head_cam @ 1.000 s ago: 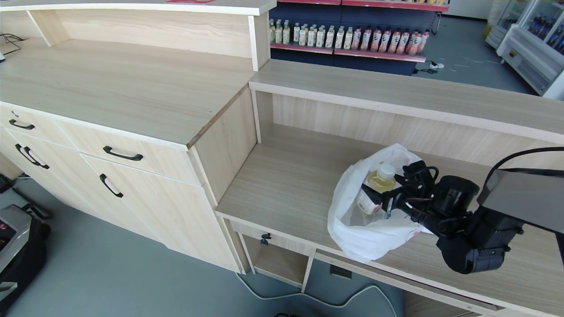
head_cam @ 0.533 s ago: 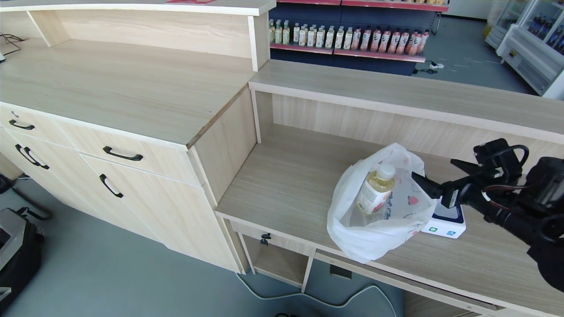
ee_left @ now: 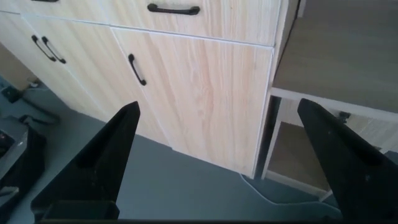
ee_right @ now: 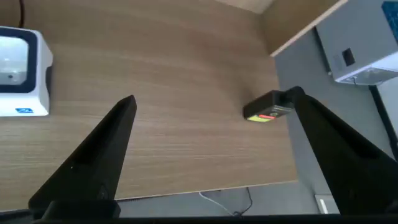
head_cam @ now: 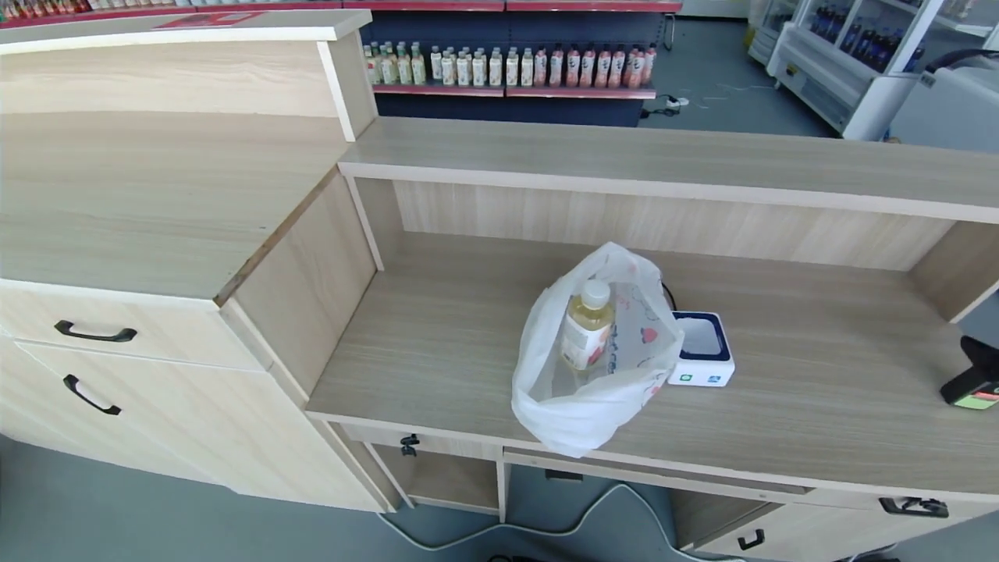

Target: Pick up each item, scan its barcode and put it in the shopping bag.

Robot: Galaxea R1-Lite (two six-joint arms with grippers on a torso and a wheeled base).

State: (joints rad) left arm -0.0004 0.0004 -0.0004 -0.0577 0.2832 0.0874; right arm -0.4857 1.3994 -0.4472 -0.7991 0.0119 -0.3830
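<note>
A thin white plastic shopping bag [head_cam: 579,414] is sitting open-mouthed on the lower shelf of a light wooden counter [head_cam: 819,390], and a clear bottle of pale yellow drink with a white cap [head_cam: 587,332] is standing inside it, leaning slightly, its cap showing above the bag's rim. A small white and dark-blue box-shaped scanner [head_cam: 702,347] is resting on the counter just beside the bag, touching its right side. Well apart from both, at the counter's right end, a black item with a red and green patch [head_cam: 975,384] is lying on the wood. The right gripper [ee_right: 211,98] is hanging above the bare counter [ee_right: 186,62] with its two black fingers spread wide and nothing between them; below it the box-shaped scanner [ee_right: 22,74] is sitting to one side and the black item [ee_right: 268,110] is lying near the counter's edge on the other. The left gripper [ee_left: 217,109] is hovering away from the counter, over a pale wooden cabinet door with a black handle [ee_left: 199,93] and the grey floor [ee_left: 186,193], its fingers likewise spread wide and carrying nothing.
</note>
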